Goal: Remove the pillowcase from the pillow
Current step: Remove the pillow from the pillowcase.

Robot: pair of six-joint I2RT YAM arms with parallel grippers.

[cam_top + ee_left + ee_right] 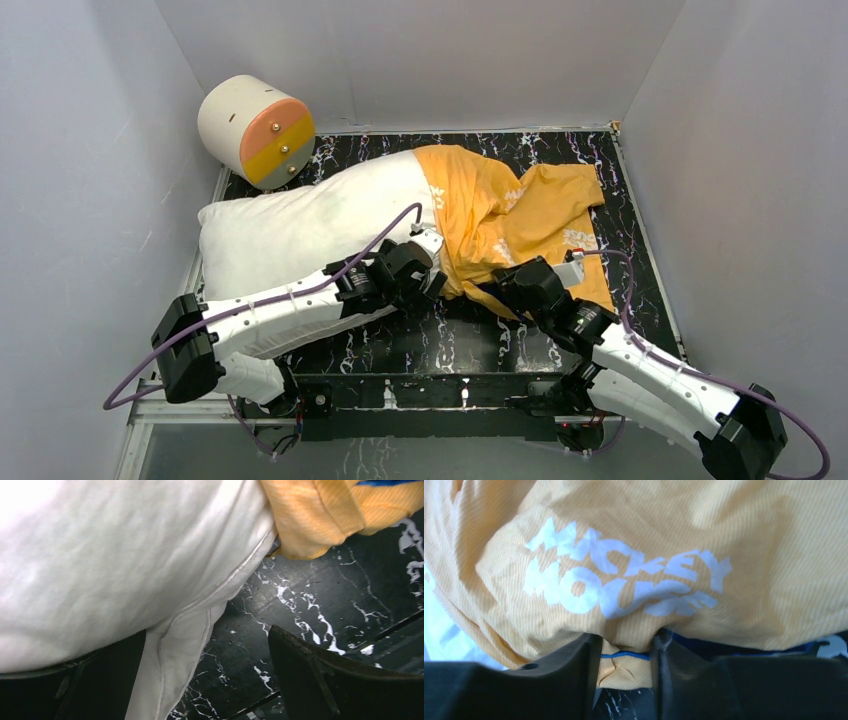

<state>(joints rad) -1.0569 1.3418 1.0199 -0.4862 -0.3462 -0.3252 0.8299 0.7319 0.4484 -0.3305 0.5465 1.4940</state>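
- Orange-yellow fabric is filling my right wrist view: the pillowcase is lying right side out over the right end of the pillow, white "Mickey Mouse" lettering showing and a sliver of blue at its hem.
- My right end effector is pinching a fold of that cloth at the case's near edge, its jaws nearly together with the fold and blue hem line squeezed between them.
- My left end effector is standing wide open at the pillow's near side, just beside the mouth of the case. A white seam flap is hanging between the jaws and brushing one finger, but nothing is being gripped.
- The pillow is lying with its long axis roughly across the table, bare end to my left, covered end to my right and a little farther back.
- I am judging that the case has to slide rightward along that axis, away from the bare end. The right arm is nearer the case and placed to pull, and the left is nearer the bare cushion and placed to pin it.
- Roughly half the pillow is showing uncovered.
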